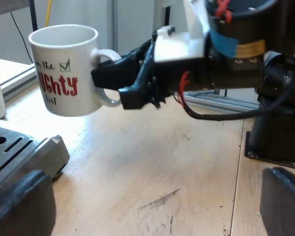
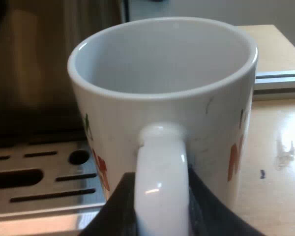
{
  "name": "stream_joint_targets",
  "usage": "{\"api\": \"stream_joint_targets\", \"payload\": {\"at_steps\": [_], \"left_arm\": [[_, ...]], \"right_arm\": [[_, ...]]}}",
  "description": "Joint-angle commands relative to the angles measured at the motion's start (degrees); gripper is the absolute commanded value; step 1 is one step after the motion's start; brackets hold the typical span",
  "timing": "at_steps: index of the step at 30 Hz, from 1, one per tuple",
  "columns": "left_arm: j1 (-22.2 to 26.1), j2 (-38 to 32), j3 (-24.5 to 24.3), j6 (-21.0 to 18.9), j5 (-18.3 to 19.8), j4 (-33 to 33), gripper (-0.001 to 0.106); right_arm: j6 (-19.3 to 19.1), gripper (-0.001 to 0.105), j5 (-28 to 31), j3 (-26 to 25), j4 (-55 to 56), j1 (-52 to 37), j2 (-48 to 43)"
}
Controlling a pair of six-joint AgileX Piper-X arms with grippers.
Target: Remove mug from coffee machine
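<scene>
A white mug [image 1: 66, 69] with red and green lettering hangs upright and empty above the wooden table, just off the corner of the espresso machine's drip tray [image 1: 24, 150]. My right gripper [image 1: 119, 81] is shut on the mug's handle [image 2: 162, 167], with a black finger on each side of it. The mug [image 2: 162, 98] looms close over the slotted drip tray [image 2: 39, 182]. My left gripper [image 1: 155, 196] is open low over the table, short of the mug, with nothing between its fingers [image 1: 19, 206].
The wooden table [image 1: 152, 162] spreads under both arms. An aluminium rail [image 1: 14, 81] runs behind the mug. The right arm's black base [image 1: 275, 137] stands on the table beyond my left gripper.
</scene>
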Motion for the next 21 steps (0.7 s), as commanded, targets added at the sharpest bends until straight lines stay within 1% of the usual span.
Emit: {"api": "stream_joint_targets", "payload": {"at_steps": [1,5,12,13,16,18,21], "left_arm": [[-0.30,-0.15,-0.12,-0.59,0.26,-0.97,0.086],[-0.30,-0.15,-0.12,-0.59,0.26,-0.97,0.086],[-0.30,-0.15,-0.12,-0.59,0.26,-0.97,0.086],[-0.30,-0.15,-0.12,-0.59,0.26,-0.97,0.086],[-0.30,-0.15,-0.12,-0.59,0.26,-0.73,0.086],[-0.30,-0.15,-0.12,-0.59,0.26,-0.49,0.086],[-0.30,-0.15,-0.12,-0.59,0.26,0.16,0.086]], "right_arm": [[-0.08,0.000,0.89,-0.73,-0.95,-1.95,-0.83],[-0.08,0.000,-4.13,-0.73,0.00,-4.71,-0.83],[-0.08,0.000,-5.40,-0.73,5.37,-8.12,-0.83],[-0.08,0.000,-6.61,-0.56,5.81,-8.69,-0.83],[-0.08,0.000,-8.58,0.39,5.83,-10.25,-0.83],[-0.08,0.000,-8.63,0.83,5.83,-10.83,-0.83],[-0.36,0.000,-10.41,2.99,2.87,-12.61,-0.98]]}}
